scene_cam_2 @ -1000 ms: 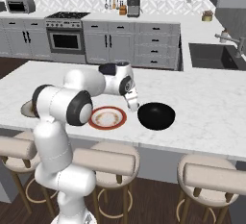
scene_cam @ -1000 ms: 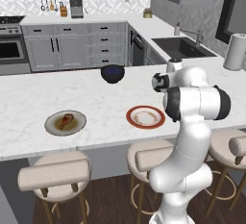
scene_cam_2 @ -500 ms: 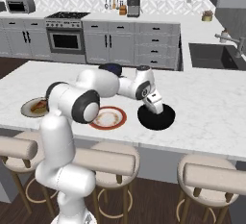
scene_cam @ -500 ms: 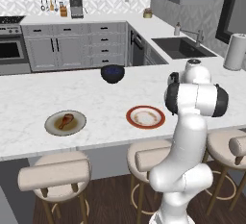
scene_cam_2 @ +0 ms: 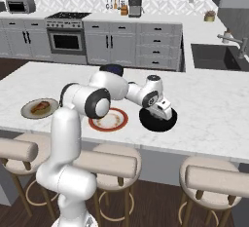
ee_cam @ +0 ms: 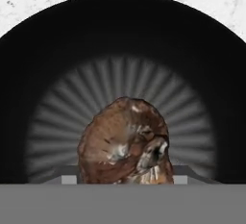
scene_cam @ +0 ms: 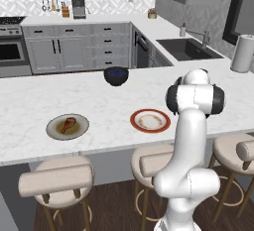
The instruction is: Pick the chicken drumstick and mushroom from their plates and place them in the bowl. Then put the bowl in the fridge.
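While over bowl (scene_cam_2: 156,120), jaws seemingly grip mushroom (ee_cam: 126,141).

Two base views look forward and down from behind the arm, left and right, sharing the desk (scene_cam: 99,101) and both plates. Hand view sits close above the bowl (ee_cam: 123,50), facing down past the claw (scene_cam_2: 163,110).
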You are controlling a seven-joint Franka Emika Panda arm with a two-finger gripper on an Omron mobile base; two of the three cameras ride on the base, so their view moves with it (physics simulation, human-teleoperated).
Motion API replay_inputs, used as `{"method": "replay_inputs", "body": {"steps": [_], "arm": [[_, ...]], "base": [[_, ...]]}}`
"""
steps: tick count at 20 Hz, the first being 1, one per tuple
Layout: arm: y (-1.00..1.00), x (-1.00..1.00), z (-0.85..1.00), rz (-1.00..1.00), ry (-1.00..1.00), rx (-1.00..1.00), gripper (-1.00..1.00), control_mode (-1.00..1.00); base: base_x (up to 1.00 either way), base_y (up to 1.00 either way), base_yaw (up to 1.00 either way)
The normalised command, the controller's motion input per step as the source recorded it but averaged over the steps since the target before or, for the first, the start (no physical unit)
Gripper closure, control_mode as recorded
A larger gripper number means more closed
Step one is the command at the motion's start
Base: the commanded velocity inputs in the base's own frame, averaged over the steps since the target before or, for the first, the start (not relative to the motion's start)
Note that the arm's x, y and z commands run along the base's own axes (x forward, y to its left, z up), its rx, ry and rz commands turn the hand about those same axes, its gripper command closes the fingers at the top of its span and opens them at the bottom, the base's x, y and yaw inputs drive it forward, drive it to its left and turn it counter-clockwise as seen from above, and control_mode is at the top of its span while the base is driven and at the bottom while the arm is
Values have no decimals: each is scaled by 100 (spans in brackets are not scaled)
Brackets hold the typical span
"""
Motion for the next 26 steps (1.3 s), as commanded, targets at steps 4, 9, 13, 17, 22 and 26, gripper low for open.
{"method": "replay_inputs", "body": {"steps": [4,9,13,17,22,26], "arm": [[0,38,-48,20,0,0,-100,-100],[-3,27,-1,19,0,0,-100,-100],[0,4,2,20,0,-4,-100,-100],[28,-20,44,22,-6,-7,-100,-100],[51,-72,75,24,-16,-15,-100,-100],[89,-100,34,14,-6,-10,-100,-100]], "base": [[0,0,0],[0,0,0],[0,0,0],[0,0,0],[0,0,0],[0,0,0]]}}
